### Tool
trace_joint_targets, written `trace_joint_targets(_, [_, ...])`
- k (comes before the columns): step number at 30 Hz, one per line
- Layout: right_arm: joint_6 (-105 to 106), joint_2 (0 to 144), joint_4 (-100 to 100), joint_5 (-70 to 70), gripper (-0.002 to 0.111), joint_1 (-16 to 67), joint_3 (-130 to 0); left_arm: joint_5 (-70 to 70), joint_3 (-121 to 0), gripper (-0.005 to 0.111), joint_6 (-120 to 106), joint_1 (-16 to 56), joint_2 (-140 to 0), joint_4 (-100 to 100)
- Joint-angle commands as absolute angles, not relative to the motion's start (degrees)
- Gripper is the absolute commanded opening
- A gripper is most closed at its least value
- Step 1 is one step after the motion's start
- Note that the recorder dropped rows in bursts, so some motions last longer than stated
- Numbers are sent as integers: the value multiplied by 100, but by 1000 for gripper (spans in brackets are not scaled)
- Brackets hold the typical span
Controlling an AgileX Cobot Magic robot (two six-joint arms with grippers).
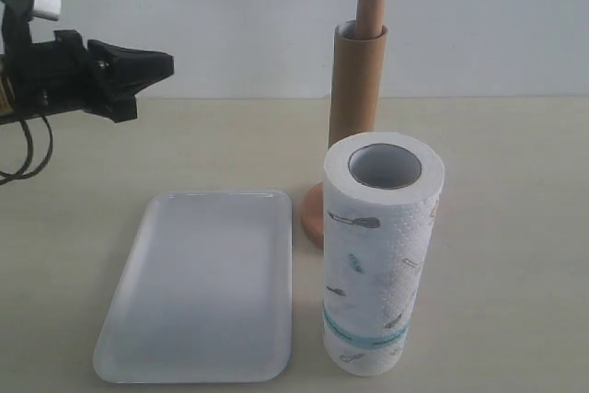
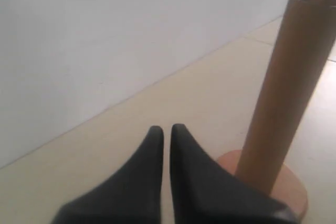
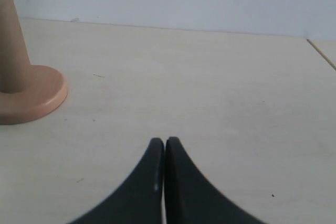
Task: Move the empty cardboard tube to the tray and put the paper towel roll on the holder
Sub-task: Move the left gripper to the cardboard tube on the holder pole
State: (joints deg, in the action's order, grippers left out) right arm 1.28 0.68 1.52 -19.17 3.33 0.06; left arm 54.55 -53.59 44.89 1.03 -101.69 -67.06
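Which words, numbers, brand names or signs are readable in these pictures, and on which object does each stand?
None can be read.
The paper towel roll bears only small utensil pictures and a teal band.
The tray, cardboard tube and holder are plain.
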Motion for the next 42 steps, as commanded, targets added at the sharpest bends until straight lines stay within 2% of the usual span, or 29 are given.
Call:
trace_joint_targets(1, [126, 66, 183, -1904, 0, 291, 0, 6490, -5938, 4, 4692, 158, -10886, -7135])
trace_joint_targets(5, [126, 66, 183, -1904, 0, 291, 0, 6472, -6179, 5, 4753, 358, -11300, -7155])
trace_joint_targets(8, [126, 66, 183, -1904, 0, 291, 0, 6395, -6265, 19, 4753, 653, -11486, -7145])
trace_joint_targets(10, [126, 66, 183, -1904, 0, 291, 0, 6210, -6359, 38, 4794, 862, -11542, -7145])
trace_joint_targets(13, [126, 66, 183, -1904, 0, 291, 0, 5760, -6508, 76, 4808, 1135, -11616, -7014])
trace_joint_targets(15, [126, 66, 183, -1904, 0, 291, 0, 5601, -6540, 95, 4808, 1297, -11640, -6814])
trace_joint_targets(18, [126, 66, 183, -1904, 0, 291, 0, 5576, -6564, 109, 4796, 1521, -11640, -6639])
trace_joint_targets(29, [126, 66, 183, -1904, 0, 291, 0, 5567, -6944, 110, 4796, 1856, -11640, -6679])
trace_joint_targets(35, [126, 66, 183, -1904, 0, 291, 0, 4842, -7210, 110, 4796, 2218, -11671, -6665])
trace_joint_targets(42, [126, 66, 183, -1904, 0, 291, 0, 4797, -7679, 110, 4796, 2533, -12008, -6665])
